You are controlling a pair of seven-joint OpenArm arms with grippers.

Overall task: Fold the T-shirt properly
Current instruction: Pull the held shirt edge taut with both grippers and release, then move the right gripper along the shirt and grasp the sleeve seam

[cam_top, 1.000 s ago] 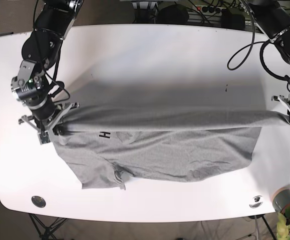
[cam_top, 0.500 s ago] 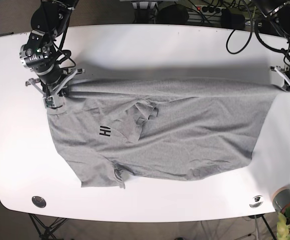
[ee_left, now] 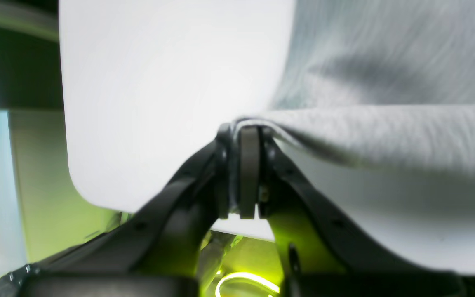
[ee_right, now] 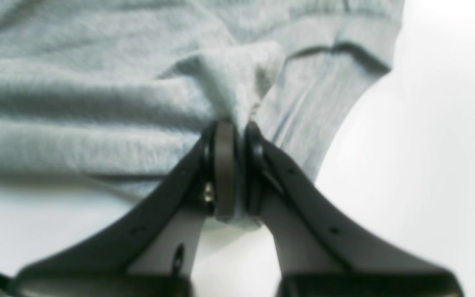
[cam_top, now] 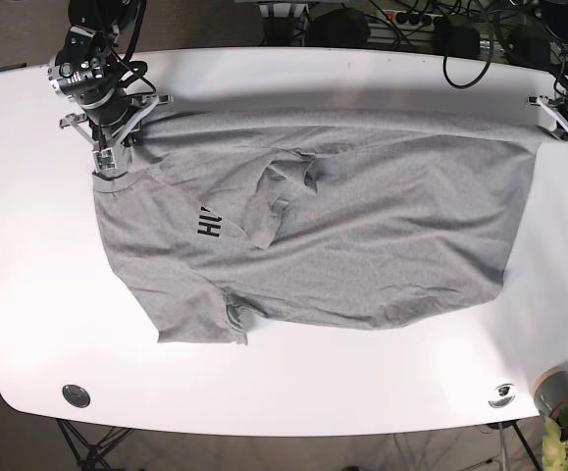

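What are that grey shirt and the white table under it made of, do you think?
The T-shirt looks like soft knitted cotton or a cotton blend: heathered grey, matte, draping in wrinkles. The table looks like a smooth white laminate or painted board, faintly glossy; the exact material is unclear.

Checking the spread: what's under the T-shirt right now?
Only the white table shows around the T-shirt. A fold of its own fabric lies on top mid-shirt. Anything beneath is covered; no bulges, though.

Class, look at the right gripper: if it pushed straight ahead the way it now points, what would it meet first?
The right gripper is already shut on a bunched fold of the grey T-shirt, so it would push first into that cloth; the white table lies close beneath, though depth is unclear.
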